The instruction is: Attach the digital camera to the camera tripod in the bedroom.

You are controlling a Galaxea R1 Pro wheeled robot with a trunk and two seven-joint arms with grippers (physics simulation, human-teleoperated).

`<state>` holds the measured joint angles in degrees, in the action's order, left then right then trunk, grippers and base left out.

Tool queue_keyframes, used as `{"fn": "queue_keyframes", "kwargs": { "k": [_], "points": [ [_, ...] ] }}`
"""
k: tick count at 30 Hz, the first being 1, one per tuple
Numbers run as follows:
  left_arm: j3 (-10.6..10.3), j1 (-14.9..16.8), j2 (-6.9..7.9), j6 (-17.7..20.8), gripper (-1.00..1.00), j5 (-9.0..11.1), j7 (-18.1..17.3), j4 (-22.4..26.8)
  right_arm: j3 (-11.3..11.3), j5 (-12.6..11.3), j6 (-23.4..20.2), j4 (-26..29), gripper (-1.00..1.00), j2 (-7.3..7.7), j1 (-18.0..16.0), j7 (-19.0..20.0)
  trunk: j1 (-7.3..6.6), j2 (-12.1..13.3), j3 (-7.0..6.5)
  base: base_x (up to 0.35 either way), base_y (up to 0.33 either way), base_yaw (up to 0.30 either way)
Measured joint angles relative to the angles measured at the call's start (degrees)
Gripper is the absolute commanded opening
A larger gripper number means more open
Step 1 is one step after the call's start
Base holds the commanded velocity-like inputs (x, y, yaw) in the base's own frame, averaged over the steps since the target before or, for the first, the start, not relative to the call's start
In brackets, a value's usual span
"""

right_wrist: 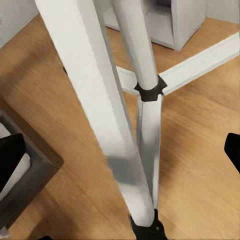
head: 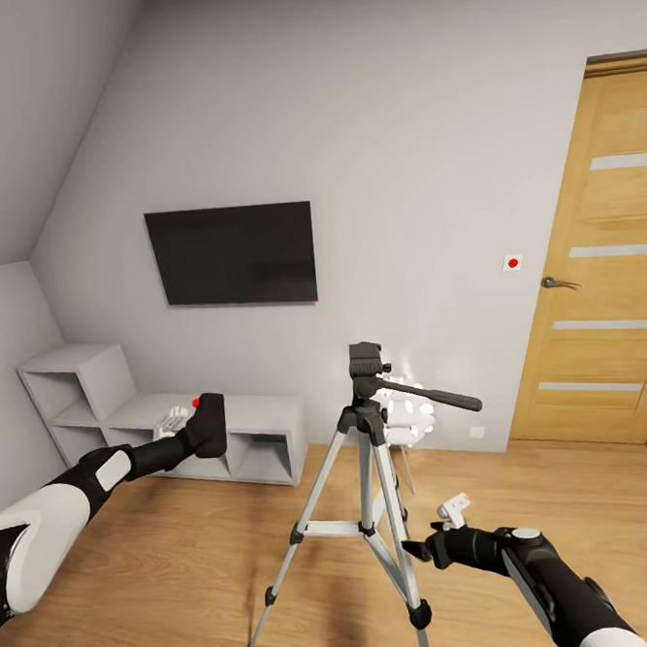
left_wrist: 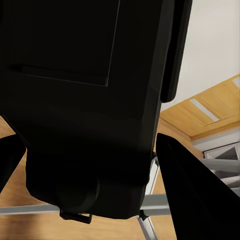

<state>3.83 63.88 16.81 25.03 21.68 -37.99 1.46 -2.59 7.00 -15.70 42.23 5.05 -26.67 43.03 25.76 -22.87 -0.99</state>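
The left gripper (head: 197, 423) is clamped on the digital camera (head: 211, 425), holding it up in the air well to the left of the camera tripod (head: 372, 475) and lower than its black head, probably ready to carry it across to the mount. The right gripper (head: 419, 550) sits low beside a tripod leg, seemingly to steady the stand; its fingers look spread, gripping nothing.

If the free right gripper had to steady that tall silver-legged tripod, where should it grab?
Probably the nearest silver leg of the camera tripod, above its black joint with the centre brace, approached sideways from the robot's right. The right gripper is level with it, and the slim leg would fit between its fingers.
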Motion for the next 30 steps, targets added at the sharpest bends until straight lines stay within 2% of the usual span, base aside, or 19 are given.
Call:
{"fn": "queue_keyframes", "kwargs": {
  "k": [6, 12, 15, 30],
  "points": [
    [0.0, 0.0, -0.18, 0.0, -1.00, 0.0, 0.0, 0.0, 1.9, 0.3, 1.0, -0.4, 1.00, -1.84, 0.0, -0.7, 0.00, 0.0, 0.00, 0.001, 0.000, 0.000],
    [0.0, 0.0, -0.22, 0.0, -1.00, 0.0, -0.1, 0.0, 2.0, 0.4, 1.2, -0.6, 1.00, -2.96, 0.0, -2.0, -0.03, 0.0, 0.00, 0.187, 0.017, 0.000],
    [0.0, 0.0, -0.21, 0.0, -1.00, 0.0, -0.2, 0.0, 2.0, 0.4, 1.2, -0.7, 1.00, -3.10, 0.0, -2.3, -0.02, 0.0, 0.00, 0.226, 0.026, 0.000],
    [0.0, 0.0, -0.20, -0.1, -1.00, 0.0, -0.1, 0.0, 1.9, 0.4, 1.6, -0.8, 1.00, -3.20, 0.0, -2.5, 0.00, 0.0, 0.00, 0.006, 0.001, 0.000]
  ]
}}
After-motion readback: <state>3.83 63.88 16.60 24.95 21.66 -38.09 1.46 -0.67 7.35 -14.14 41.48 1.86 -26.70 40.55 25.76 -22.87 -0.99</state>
